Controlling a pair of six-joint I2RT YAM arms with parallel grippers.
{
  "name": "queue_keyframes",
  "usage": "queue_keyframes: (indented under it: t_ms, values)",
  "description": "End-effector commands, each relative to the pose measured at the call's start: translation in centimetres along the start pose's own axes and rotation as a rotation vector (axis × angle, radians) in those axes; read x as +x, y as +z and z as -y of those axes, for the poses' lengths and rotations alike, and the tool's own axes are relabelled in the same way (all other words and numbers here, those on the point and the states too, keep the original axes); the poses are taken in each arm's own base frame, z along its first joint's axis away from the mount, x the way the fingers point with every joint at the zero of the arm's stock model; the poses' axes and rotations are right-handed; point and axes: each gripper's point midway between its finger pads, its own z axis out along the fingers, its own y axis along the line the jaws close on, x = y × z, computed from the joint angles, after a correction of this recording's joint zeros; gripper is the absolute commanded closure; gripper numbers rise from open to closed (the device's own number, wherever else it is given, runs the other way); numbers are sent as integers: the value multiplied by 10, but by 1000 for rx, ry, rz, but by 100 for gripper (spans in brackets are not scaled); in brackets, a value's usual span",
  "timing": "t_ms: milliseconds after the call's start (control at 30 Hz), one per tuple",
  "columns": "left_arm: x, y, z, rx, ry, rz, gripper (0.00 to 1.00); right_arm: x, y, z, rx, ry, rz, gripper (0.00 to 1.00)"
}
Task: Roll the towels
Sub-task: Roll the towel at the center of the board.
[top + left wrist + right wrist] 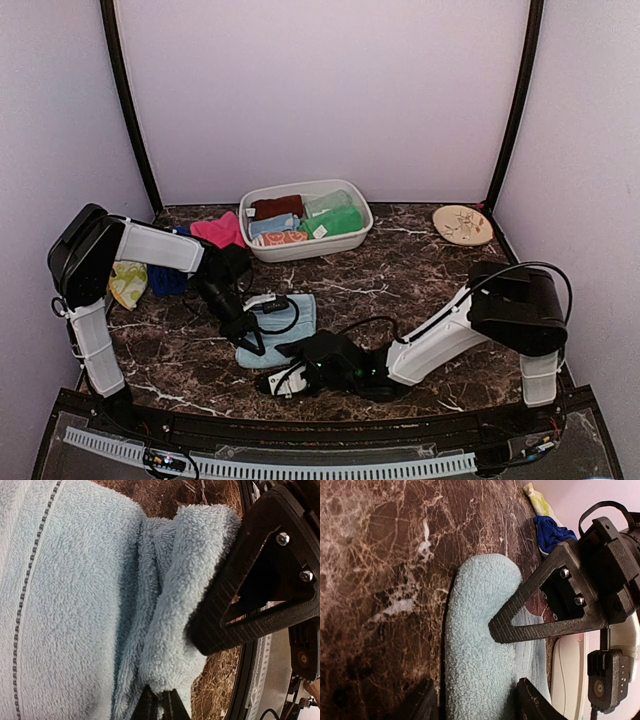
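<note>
Right pincer (475,706) half-open astride pale blue towel (477,630) roll | left pincer (176,671) clenched on its folded edge

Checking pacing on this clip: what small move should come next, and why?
Probably close the right hand onto the rounded, folded near end of the pale blue terry towel. It straddles that end but doesn't yet seem to pinch it, while the left hand clamps a fold of the same towel.

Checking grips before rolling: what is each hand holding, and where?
Left hand pinches the pale blue terry towel by a folded edge. Right hand straddles its rounded end; grip unclear.
</note>
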Motion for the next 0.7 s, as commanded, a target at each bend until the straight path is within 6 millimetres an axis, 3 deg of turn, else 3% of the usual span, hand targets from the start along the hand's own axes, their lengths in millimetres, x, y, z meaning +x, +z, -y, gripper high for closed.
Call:
queue_keyframes:
  t_ms: [0,100,267,400,567,667]
  values:
    - [6,0,-13,-53,34,-27,87,18,8,-13,-75,81,-44,51]
    - [1,-13,-13,-74,43,18,73,25,9,-23,-163,177,-69,63]
    - [-11,-61,-19,-171,49,184,49,30,9,-29,-295,390,-95,83]
    - [-3,-82,-17,-248,78,228,46,26,5,-26,-354,503,-81,93]
    - [12,-87,-7,-308,128,209,45,26,2,-25,-466,658,-65,99]
    - [14,-88,3,-296,162,216,45,20,4,-8,-519,778,-19,100]
